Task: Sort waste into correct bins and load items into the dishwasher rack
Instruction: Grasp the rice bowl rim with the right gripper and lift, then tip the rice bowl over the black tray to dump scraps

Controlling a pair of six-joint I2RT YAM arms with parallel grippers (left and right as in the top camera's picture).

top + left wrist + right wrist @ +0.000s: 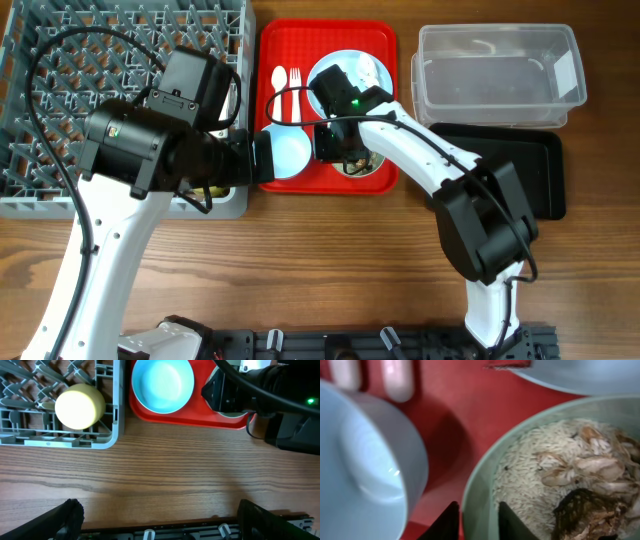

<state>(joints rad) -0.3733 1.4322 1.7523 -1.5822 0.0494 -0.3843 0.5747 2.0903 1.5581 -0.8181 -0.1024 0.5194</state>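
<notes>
My right gripper (479,522) is closing on the near rim of the mint green bowl (485,485), one finger inside and one outside. The bowl holds white rice grains (535,465) and brown scraps (585,510). It stands on the red tray beside the pale blue bowl (288,150). The pale blue plate (355,70) lies behind, partly under my right arm. The white fork and spoon (287,78) lie on the tray. The yellow cup (79,406) lies in the grey rack (60,100). My left gripper (160,520) is open and empty above bare table by the rack's corner.
The red serving tray (275,40) sits between the rack and the bins. The clear tub (500,70) stands at the back right, with the black tray (545,170) in front of it. My left arm covers the rack's right front corner.
</notes>
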